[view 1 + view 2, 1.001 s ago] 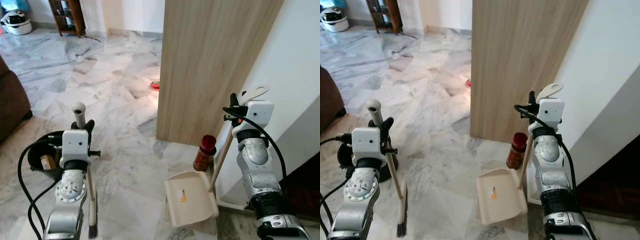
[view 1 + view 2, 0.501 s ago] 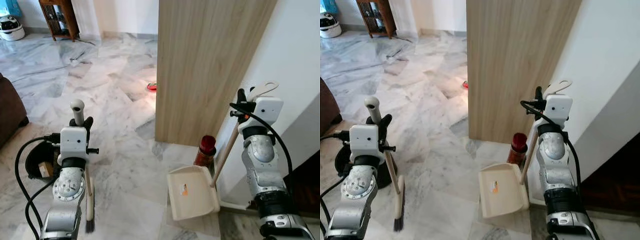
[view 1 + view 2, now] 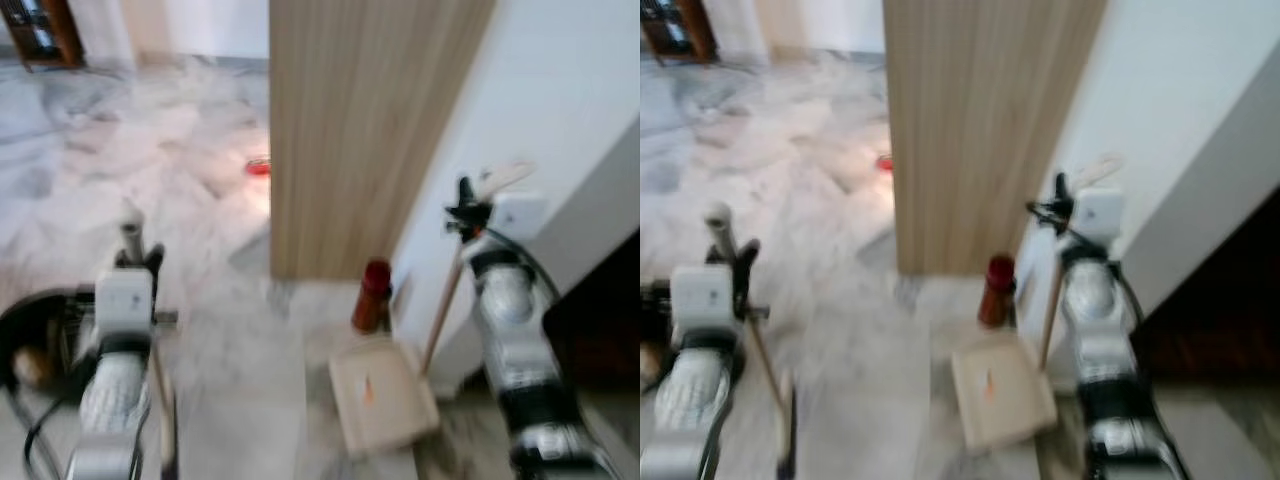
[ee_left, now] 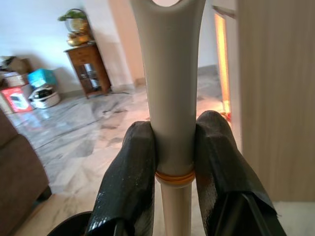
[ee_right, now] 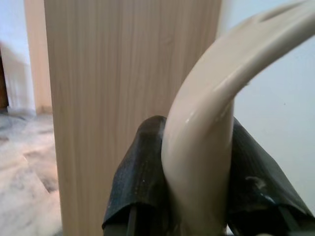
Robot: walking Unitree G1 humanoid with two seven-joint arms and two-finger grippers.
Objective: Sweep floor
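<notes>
Swung rightward, camera blurs; jaws clamp upright broom (image 4: 170, 98) and dustpan (image 3: 385, 395) handles.

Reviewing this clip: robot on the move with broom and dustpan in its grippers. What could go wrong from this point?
The dustpan in the right gripper hangs close beside the red bottle at the foot of the wooden panel; a swing could topple it. A small orange scrap lies in the tilted pan and might slide out. The broom in the left gripper hangs near a dark cable and could snag.
</notes>
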